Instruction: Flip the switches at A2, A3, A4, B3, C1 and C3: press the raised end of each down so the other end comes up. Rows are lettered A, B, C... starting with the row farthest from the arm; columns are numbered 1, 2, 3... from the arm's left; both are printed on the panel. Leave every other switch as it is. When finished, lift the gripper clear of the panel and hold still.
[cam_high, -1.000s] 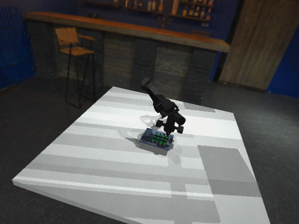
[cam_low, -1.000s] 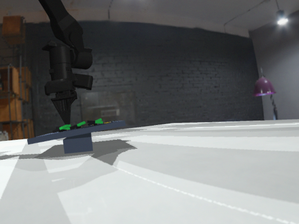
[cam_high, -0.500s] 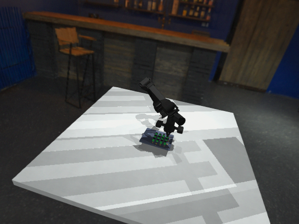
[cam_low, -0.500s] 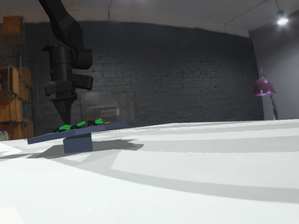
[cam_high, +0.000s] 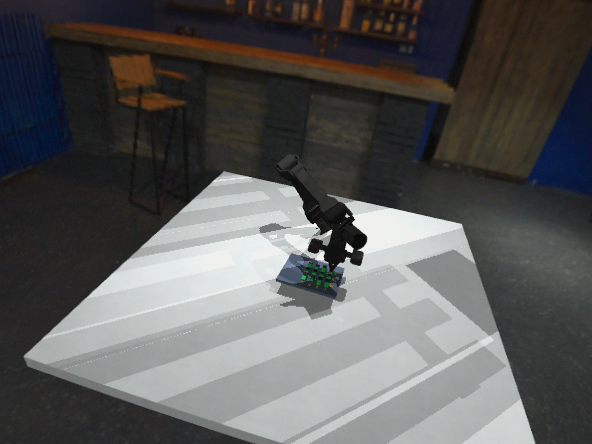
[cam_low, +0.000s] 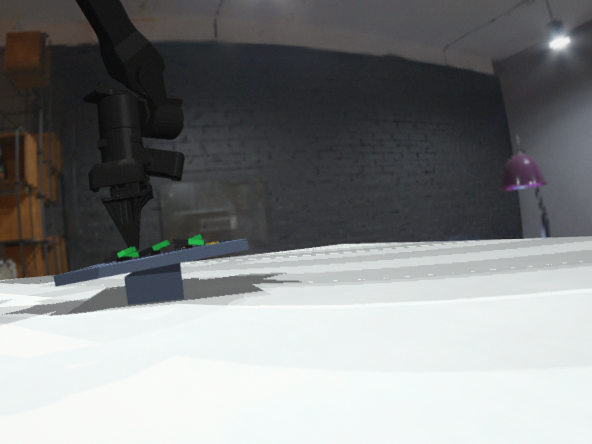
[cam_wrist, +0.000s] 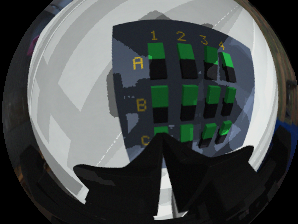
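Note:
A dark blue panel holds three lettered rows of green rocker switches and rests tilted on a small block. My gripper is shut, with nothing between the fingers. It points straight down, and its tip is on or just above the nearest switch. In the wrist view the fingertips cover the row C switch under column 1, beside the yellow letter C. Rows A and B show fully; part of row C is hidden by the fingers.
The panel lies on a grey and white striped table. A bar counter and a stool stand beyond the table. A purple lamp stands far off at the right.

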